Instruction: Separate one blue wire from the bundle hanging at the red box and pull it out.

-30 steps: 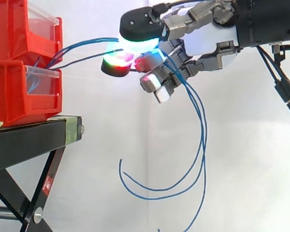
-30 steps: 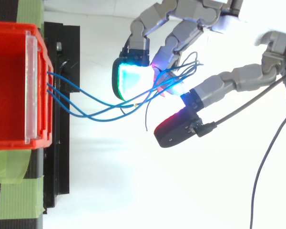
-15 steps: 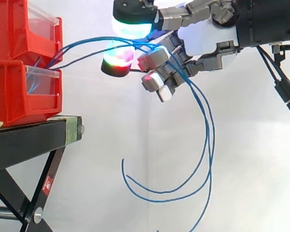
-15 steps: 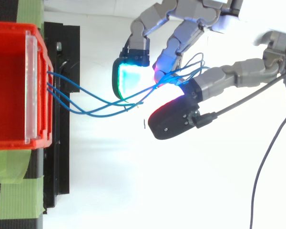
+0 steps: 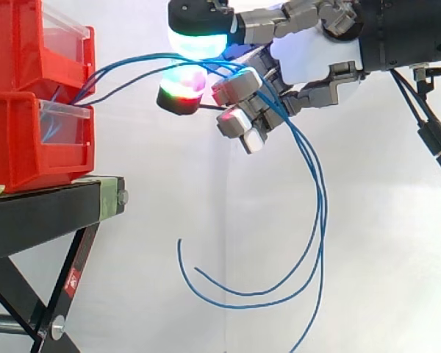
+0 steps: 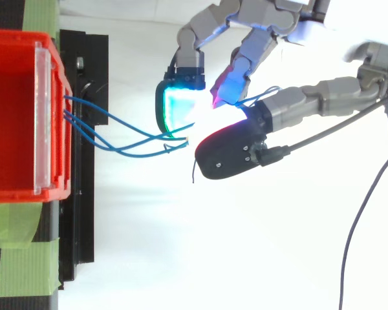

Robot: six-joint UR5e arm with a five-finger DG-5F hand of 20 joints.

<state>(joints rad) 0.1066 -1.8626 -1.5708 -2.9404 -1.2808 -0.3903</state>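
Several blue wires (image 5: 125,70) run from the front of the red bins (image 5: 37,140) rightward into my hand (image 5: 309,51). They pass through the gap between the raised thumb pad (image 5: 198,40), glowing cyan, and a lower fingertip (image 5: 180,92) glowing red and green. They then thread among the curled fingers and hang down in long loops (image 5: 317,220) with free ends curling left. From above, the wires (image 6: 129,132) leave the red bin (image 6: 13,116) and vanish under the thumb (image 6: 229,152). The hand is curled round the bundle.
The bins are stacked on a black stand (image 5: 51,206) with slanted legs. Green tape (image 6: 22,258) holds the stand's near corner. The arm's wrist (image 5: 404,33) enters from the right, in front of the white curtain.
The thumb has lifted off the lower fingertip, opening a gap around the wires, and shifted towards the bins. The hanging loops have swung slightly right and their free ends have moved.
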